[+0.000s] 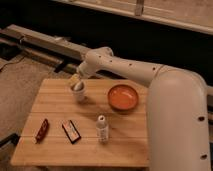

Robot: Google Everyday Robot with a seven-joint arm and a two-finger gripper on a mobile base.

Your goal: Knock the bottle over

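Gripper [76, 83] poised directly above white cup [79, 94], open or closed impossible to tell, with slim bottle [102, 129] upright and untouched well in front of that cup, knock evidently yet to come.
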